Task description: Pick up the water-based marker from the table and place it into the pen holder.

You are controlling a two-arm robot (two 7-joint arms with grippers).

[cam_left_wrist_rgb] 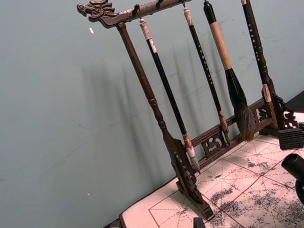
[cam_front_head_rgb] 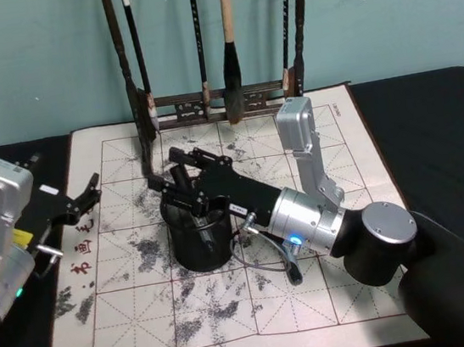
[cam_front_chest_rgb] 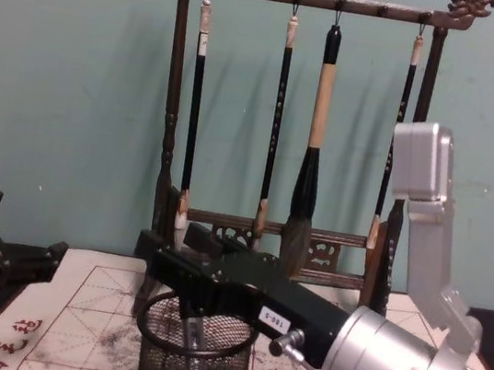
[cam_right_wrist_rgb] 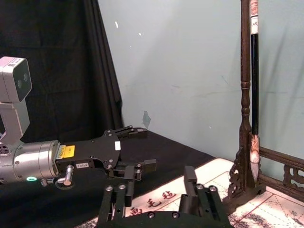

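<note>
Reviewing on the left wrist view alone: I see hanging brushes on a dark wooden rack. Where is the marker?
Observer: The chest view shows what looks like a pale grey marker standing inside the round black wire-mesh pen holder.
Operator: Is the right gripper gripping it?
Observer: No, the right gripper sits above the holder, fingers apart, the marker's black upper end between them.
Operator: And the left?
Observer: The left gripper hovers open over the white gridded mat's left edge.

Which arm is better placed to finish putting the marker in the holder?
Right. The right gripper hangs directly over the holder, and the marker already stands inside it. The left gripper sits apart at the mat's left edge, fingers open and empty.
</note>
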